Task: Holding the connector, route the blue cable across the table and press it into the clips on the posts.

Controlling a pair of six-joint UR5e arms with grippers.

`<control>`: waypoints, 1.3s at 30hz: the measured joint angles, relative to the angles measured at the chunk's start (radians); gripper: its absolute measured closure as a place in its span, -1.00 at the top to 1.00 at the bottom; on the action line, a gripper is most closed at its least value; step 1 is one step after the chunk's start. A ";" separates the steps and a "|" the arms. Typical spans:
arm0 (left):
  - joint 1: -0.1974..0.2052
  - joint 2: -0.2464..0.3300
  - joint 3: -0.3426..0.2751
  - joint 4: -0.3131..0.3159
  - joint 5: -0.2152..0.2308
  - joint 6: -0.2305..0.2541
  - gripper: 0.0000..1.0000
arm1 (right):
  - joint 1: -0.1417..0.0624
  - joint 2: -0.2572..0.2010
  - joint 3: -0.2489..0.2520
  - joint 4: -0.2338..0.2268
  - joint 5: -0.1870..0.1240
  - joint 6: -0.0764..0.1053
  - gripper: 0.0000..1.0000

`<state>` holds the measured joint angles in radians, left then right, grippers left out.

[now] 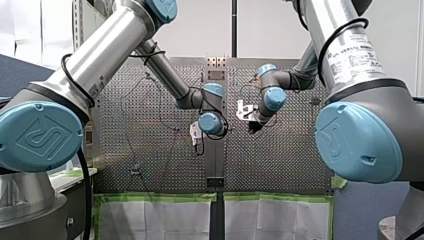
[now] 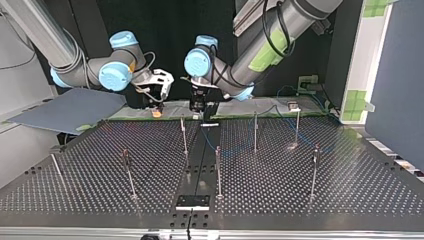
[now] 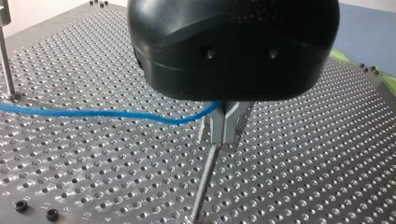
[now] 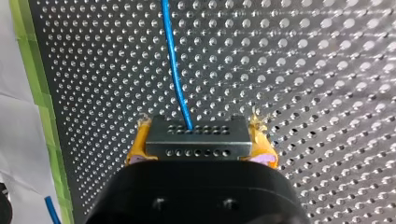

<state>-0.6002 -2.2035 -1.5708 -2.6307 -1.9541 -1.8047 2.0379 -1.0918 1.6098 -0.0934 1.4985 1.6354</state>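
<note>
Right tool (image 4: 201, 140): yellow pads (image 4: 136, 150) clenched on the connector (image 4: 196, 148); blue cable (image 4: 175, 70) leaves it ahead, over the perforated worktop (image 4: 303, 70). Left tool (image 3: 226, 125): metal fingers (image 3: 217, 127) pinched on the cable at the top of a thin post (image 3: 205, 182).

In the left wrist view, the black body of the left hand (image 3: 225, 140) is covering the roots of its fingers (image 3: 215, 125). The cable (image 3: 102, 113) is running off the edge beside a post (image 3: 5, 60) that the edge is cutting short. The right hand (image 4: 201, 143) is hiding the near side of the connector (image 4: 196, 133). In the front view the arms (image 1: 100, 55) are blocking the upper middle of the table (image 1: 280, 165). In the top view the clips (image 2: 315, 150) are showing too small to read.
</note>
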 joint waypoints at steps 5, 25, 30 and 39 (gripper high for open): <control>0.009 -0.020 0.006 0.017 0.022 -0.002 -0.98 | -0.012 0.007 0.000 -0.041 -0.008 0.017 -1.00; 0.045 -0.081 0.090 0.008 0.047 0.002 -0.98 | -0.050 0.039 -0.002 -0.115 -0.052 0.024 -1.00; 0.062 -0.081 0.102 0.007 0.063 0.002 -0.98 | -0.062 0.041 -0.009 -0.126 -0.055 0.024 -1.00; 0.081 -0.125 0.157 -0.033 0.088 0.012 -0.98 | -0.088 0.050 -0.035 -0.130 -0.070 0.026 -1.00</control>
<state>-0.5196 -2.3283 -1.4134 -2.6638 -1.8662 -1.7929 1.9501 -1.0418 1.5751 -0.2231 1.4286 1.6610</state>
